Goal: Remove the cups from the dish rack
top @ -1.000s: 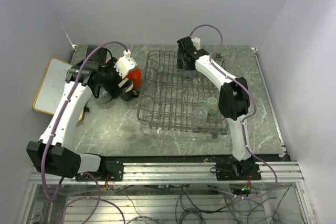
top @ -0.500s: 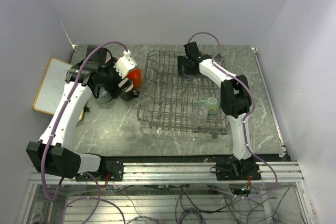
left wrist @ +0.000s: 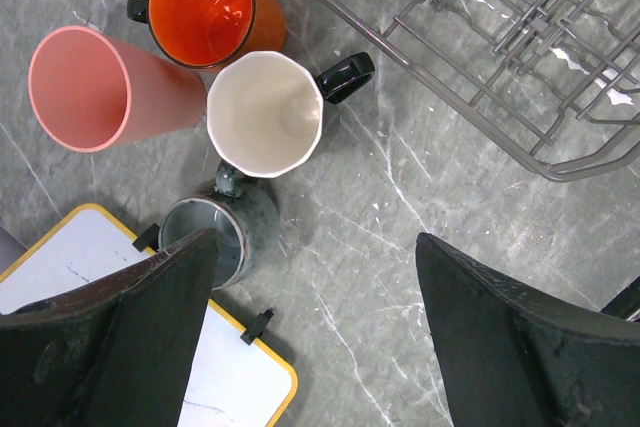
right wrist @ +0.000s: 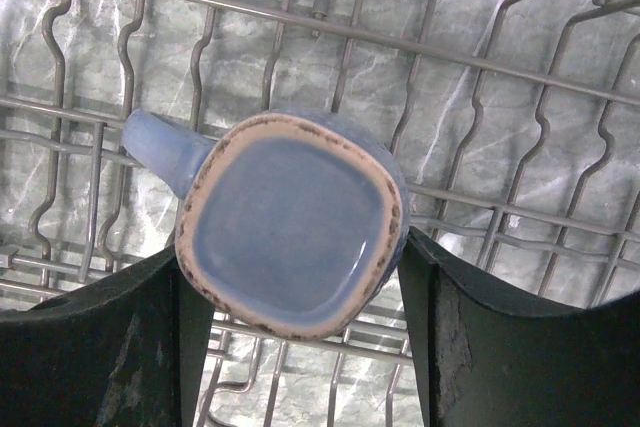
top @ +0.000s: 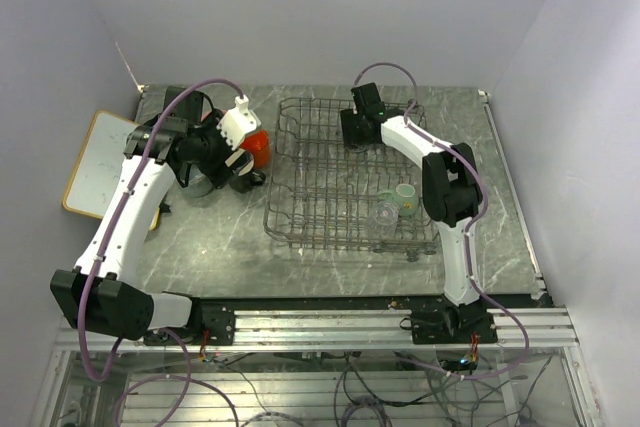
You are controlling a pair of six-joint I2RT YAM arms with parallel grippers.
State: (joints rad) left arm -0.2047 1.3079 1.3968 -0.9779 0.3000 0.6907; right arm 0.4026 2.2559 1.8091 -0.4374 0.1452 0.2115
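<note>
I see the right gripper (right wrist: 290, 247) gripping a blue-grey mug (right wrist: 290, 217) at the rack's (top: 320, 192) far end. Left gripper (left wrist: 315, 242) spread, empty, above a grey mug (left wrist: 245, 217) on the table (left wrist: 400, 277), left of the rack.

A robotics lab test cell: plain pale lilac partition walls (top: 300, 7) box in a grey marble-patterned desk (top: 210, 247), two white robot arms (top: 125, 217) are bolted to a bare aluminium rail (top: 330, 322) at its near edge, loose wires (top: 370, 382) trailing below

The left arm (top: 125, 212) is reaching forward, left gripper (left wrist: 315, 247) pointing down, fingers spread wide. The right arm (top: 410, 137) is stretching farther; right gripper (right wrist: 292, 247) fingers are apparently parted too.
</note>
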